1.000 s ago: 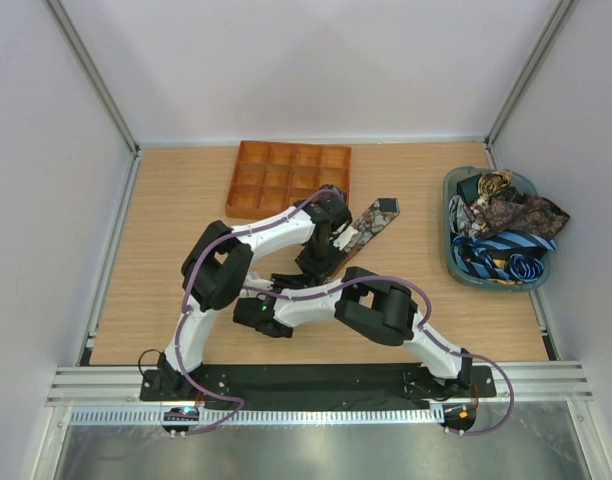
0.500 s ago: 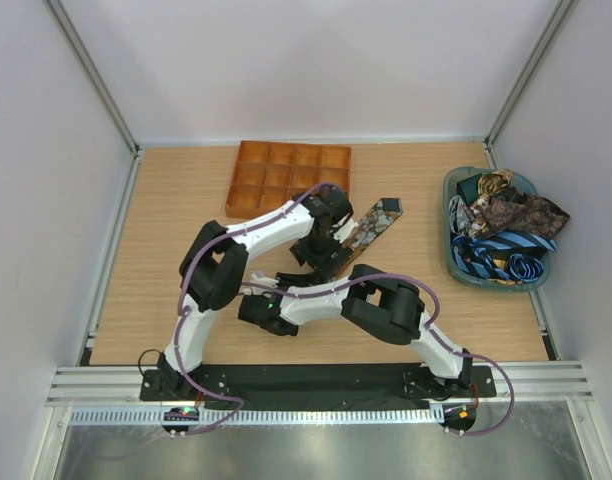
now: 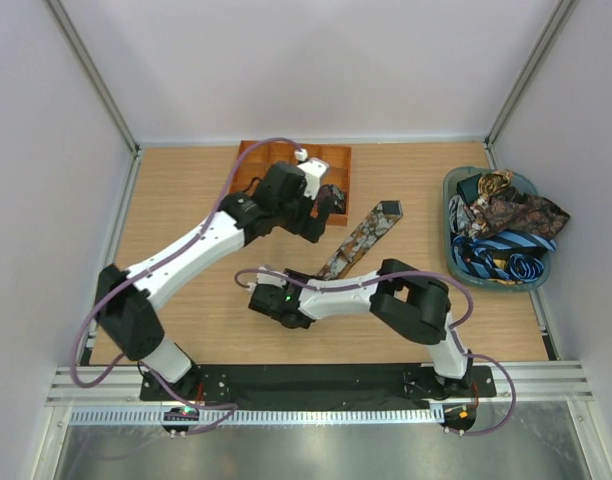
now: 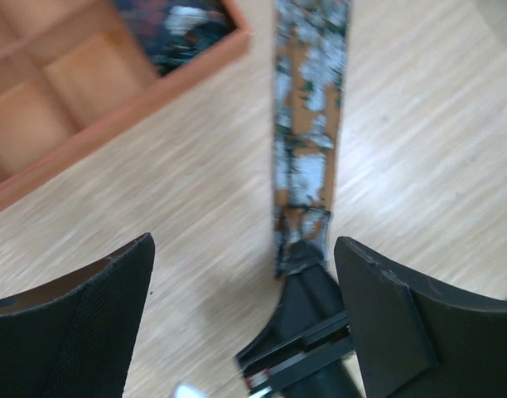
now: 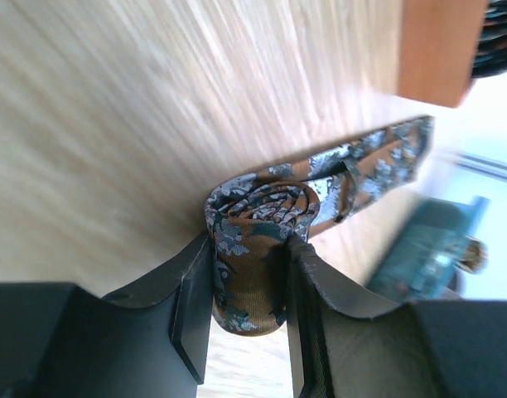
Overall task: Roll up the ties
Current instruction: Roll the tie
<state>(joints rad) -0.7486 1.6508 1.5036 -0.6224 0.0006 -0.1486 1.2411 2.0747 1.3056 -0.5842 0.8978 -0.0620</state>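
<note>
A brown-gold paisley tie [image 3: 364, 232] lies slantwise on the table, its near end wound into a small coil [image 5: 253, 215]. My right gripper [image 5: 249, 282] is shut on that coil, one finger on each side, at the strip's lower end [image 3: 314, 280]. The unrolled part [image 4: 307, 141] runs away from it toward the basket. Above the strip's left side, by the tray's near corner, my left gripper [image 3: 329, 203] hangs open [image 4: 243, 245] and holds nothing. More ties [image 3: 506, 225], paisley and blue striped, are heaped in the basket.
An orange gridded tray [image 3: 261, 170] stands at the back middle, with a dark patterned roll [image 4: 183, 25] in one corner cell. A teal basket [image 3: 451, 255] sits at the right edge. Bare wood shows left of the arms.
The left gripper opened, let go of the tie and swung back toward the tray, its arm stretching out. The right gripper kept its hold on the coil and shifted slightly right.
</note>
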